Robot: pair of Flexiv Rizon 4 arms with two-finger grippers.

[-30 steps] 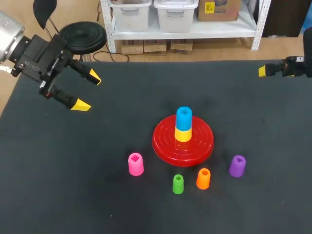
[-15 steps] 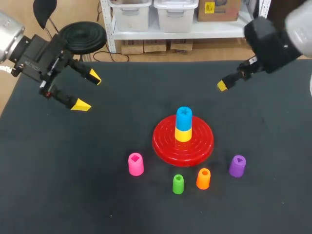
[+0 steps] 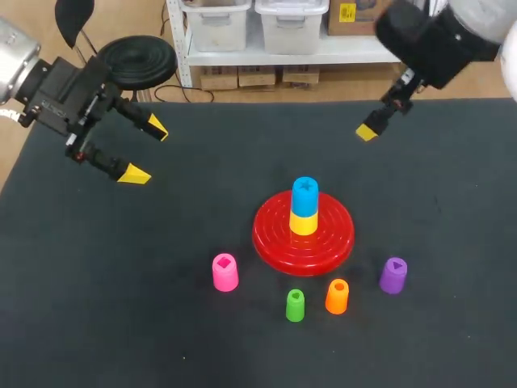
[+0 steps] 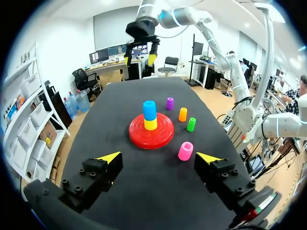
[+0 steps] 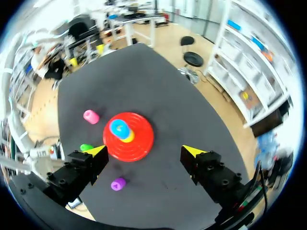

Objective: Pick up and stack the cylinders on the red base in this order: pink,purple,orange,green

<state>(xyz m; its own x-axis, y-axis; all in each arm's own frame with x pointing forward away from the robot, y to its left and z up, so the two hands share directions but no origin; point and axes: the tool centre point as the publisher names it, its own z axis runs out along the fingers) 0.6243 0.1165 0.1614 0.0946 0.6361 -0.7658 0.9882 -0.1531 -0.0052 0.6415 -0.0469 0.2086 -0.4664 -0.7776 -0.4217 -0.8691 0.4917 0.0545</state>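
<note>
Standing upright on black table (image 3: 121, 283), small pink plastic cylinder (image 3: 224, 272) is front-left of round red plastic base (image 3: 271, 234); L arm's fingers (image 3: 133, 174), open & empty, lie nearer than R arm's fingers (image 3: 367, 132), also open.

You've got a glossy red base (image 3: 275, 242) with ringed ridges, topped by a yellow cylinder (image 3: 303, 223) and a blue cylinder (image 3: 304, 192). From its 7 to 4 o'clock you see the pink cylinder (image 3: 224, 273), green cylinder (image 3: 296, 306), orange cylinder (image 3: 337, 297) and purple cylinder (image 3: 393, 276), all with shaped holes in their tops. The table (image 3: 121, 283) is matte black. The left gripper (image 3: 145, 152) and right gripper (image 5: 145, 150) are black with bright yellow tips.
</note>
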